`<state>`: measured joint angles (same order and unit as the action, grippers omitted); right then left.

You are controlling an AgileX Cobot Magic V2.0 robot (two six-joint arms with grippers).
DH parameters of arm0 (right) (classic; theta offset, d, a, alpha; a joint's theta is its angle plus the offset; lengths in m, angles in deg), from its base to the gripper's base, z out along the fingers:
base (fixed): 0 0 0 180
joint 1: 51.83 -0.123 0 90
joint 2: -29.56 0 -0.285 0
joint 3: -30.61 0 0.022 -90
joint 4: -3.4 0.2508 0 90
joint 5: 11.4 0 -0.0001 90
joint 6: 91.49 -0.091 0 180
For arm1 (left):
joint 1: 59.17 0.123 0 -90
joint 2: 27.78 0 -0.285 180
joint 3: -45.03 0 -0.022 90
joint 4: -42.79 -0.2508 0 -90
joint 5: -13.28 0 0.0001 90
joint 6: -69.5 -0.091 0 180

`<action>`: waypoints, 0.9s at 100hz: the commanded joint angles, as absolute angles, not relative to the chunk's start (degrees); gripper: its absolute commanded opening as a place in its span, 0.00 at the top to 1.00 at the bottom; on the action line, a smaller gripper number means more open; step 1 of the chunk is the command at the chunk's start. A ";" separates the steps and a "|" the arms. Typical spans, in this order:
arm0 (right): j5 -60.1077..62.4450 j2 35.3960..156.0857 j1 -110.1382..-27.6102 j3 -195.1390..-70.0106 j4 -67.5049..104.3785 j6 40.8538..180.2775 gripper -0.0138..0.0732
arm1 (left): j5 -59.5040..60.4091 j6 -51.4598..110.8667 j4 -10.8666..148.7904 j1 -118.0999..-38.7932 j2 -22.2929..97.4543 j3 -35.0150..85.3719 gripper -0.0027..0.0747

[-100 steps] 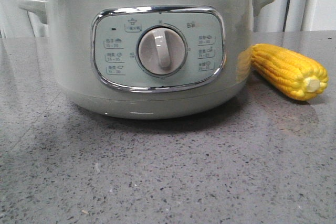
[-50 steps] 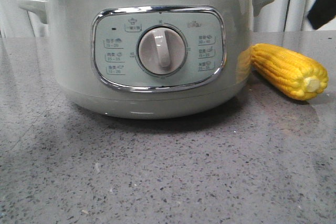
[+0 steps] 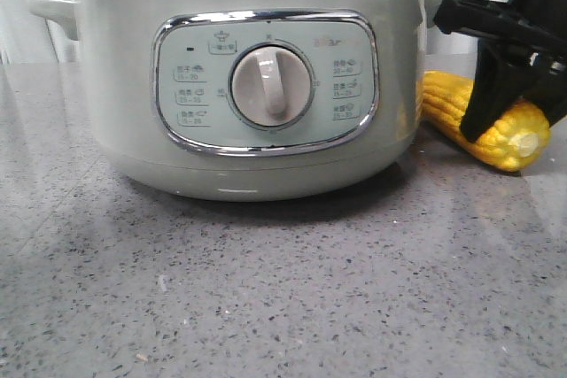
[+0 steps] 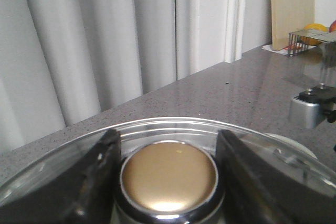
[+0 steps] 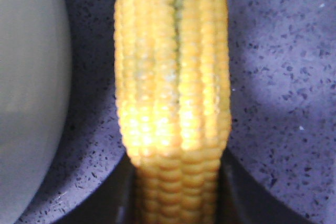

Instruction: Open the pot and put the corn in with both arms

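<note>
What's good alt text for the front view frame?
A pale grey-green pot with a white dial on its control panel fills the view, lid on, standing on a speckled grey counter. To its right the right gripper, black, straddles a yellow corn cob lying on the counter.

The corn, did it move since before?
No. The corn lies at the same spot beside the pot; only the right gripper came down over it.
</note>
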<state>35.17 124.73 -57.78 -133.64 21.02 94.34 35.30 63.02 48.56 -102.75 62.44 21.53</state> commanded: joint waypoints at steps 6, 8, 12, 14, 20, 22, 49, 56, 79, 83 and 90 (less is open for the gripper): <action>35.67 122.85 -57.52 -134.73 20.17 94.54 0.91 | 41.62 62.20 46.59 -103.01 55.43 25.48 0.99; 35.67 122.58 -57.52 -134.73 20.17 94.54 0.91 | 41.62 62.08 46.59 -103.01 54.84 26.00 0.99; 35.72 121.91 -57.52 -134.73 20.17 94.54 0.91 | 41.51 62.08 46.59 -103.01 53.91 26.86 0.99; 35.72 121.58 -57.52 -134.73 20.17 94.54 0.91 | 41.26 62.08 46.56 -103.01 53.39 27.39 0.99; 35.72 120.47 -57.52 -134.73 20.17 94.54 0.91 | 40.25 61.91 46.56 -103.01 51.71 28.97 0.99; 35.72 120.04 -57.52 -134.73 20.17 94.54 0.91 | 39.56 61.91 46.56 -103.01 51.17 29.45 0.99; 39.60 112.23 -55.92 -134.73 19.83 94.54 0.91 | 30.78 53.53 47.13 -101.05 42.61 31.23 0.99; 41.06 109.48 -54.70 -134.73 19.72 94.54 0.91 | 27.49 53.53 50.33 -98.61 39.73 30.98 0.99; 42.81 99.69 -51.75 -134.73 18.21 94.54 0.91 | 17.89 53.53 51.45 -87.26 29.37 27.08 0.99; 42.93 98.66 -51.75 -134.97 18.21 94.54 0.91 | 16.90 53.53 51.37 -85.28 27.59 25.84 0.99; 44.10 97.46 -51.97 -136.01 18.21 94.54 0.91 | 15.28 53.53 51.37 -81.33 24.90 23.33 0.99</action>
<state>44.92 100.01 -52.20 -133.38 18.10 94.24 10.50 53.85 51.10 -85.03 28.60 23.54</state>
